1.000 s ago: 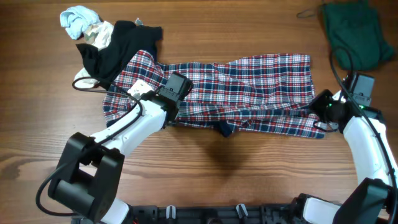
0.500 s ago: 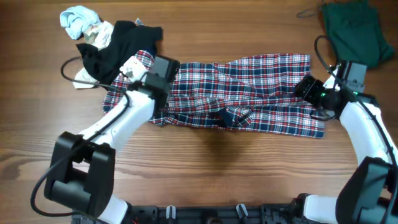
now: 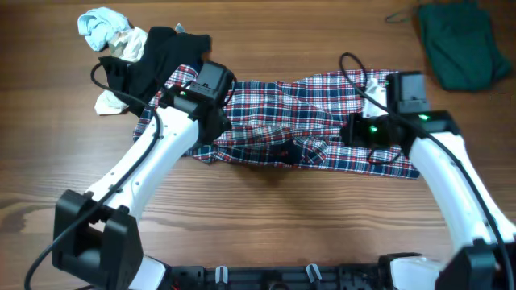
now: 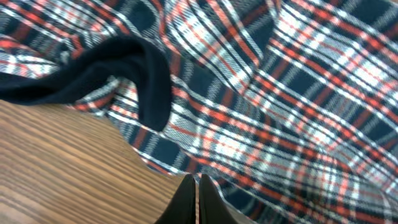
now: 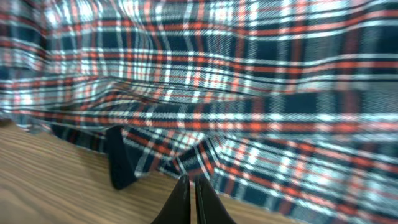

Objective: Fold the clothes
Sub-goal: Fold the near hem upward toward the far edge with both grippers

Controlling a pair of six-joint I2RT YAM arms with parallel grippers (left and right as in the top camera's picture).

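Your plaid garment lies rumpled across the middle of the desk, stretched from 9 o'clock toward 3 o'clock. Your left claw and right claw each sit over its near edge with fingers pressed together; no cloth is pinched between them. A black garment touches its 10 o'clock corner, and a green cloth lies well apart at 2 o'clock.

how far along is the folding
Early. Nothing looks finished: the plaid garment lies long and rumpled across the table. In hand: nothing; the left gripper and right gripper are both shut and empty above it. Left: its folds, plus the black garment, the pale bundle and the green cloth.
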